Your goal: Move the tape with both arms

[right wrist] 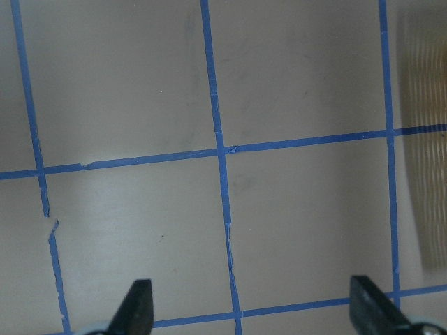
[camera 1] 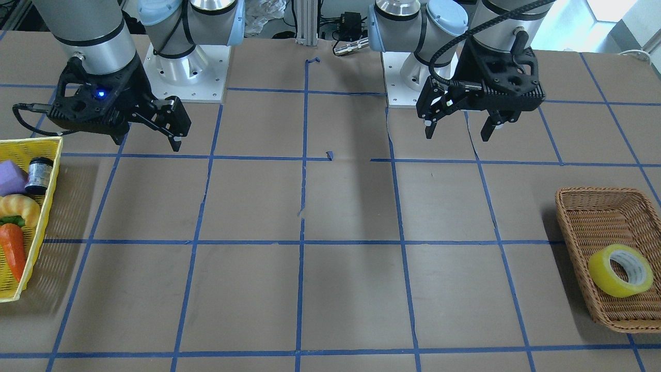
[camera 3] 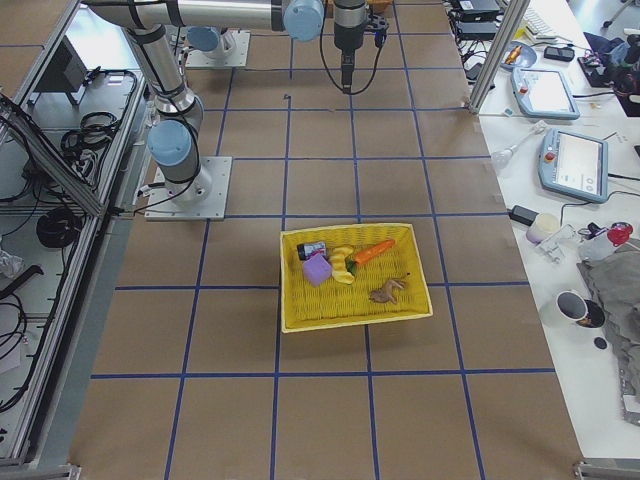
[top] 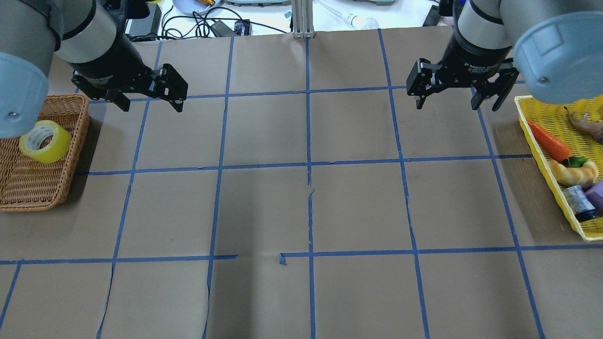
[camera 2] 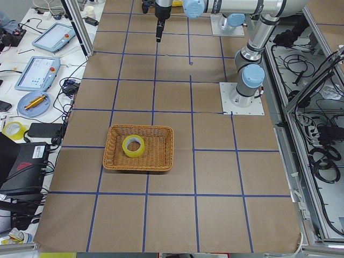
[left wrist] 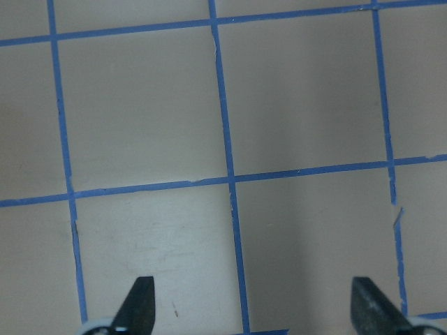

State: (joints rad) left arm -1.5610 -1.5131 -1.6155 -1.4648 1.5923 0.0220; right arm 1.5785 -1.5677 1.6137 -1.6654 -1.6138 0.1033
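The yellow tape roll (top: 45, 141) with a whitish core lies in a brown wicker basket (top: 28, 193) at the table's left end; it also shows in the front-facing view (camera 1: 619, 271) and the exterior left view (camera 2: 133, 146). My left gripper (top: 151, 104) is open and empty above the table, to the right of and beyond the basket; it also shows in the front-facing view (camera 1: 457, 135). My right gripper (top: 454, 106) is open and empty above the table, just left of the yellow basket (top: 541, 155). Both wrist views show only taped table between spread fingers.
The yellow mesh basket (camera 1: 49, 175) at the right end holds a toy carrot (camera 1: 13, 248), a croissant (camera 1: 18, 206), a purple block (camera 1: 10, 175) and a small bottle (camera 1: 38, 175). Blue tape lines grid the brown table. Arm bases stand at the robot's side.
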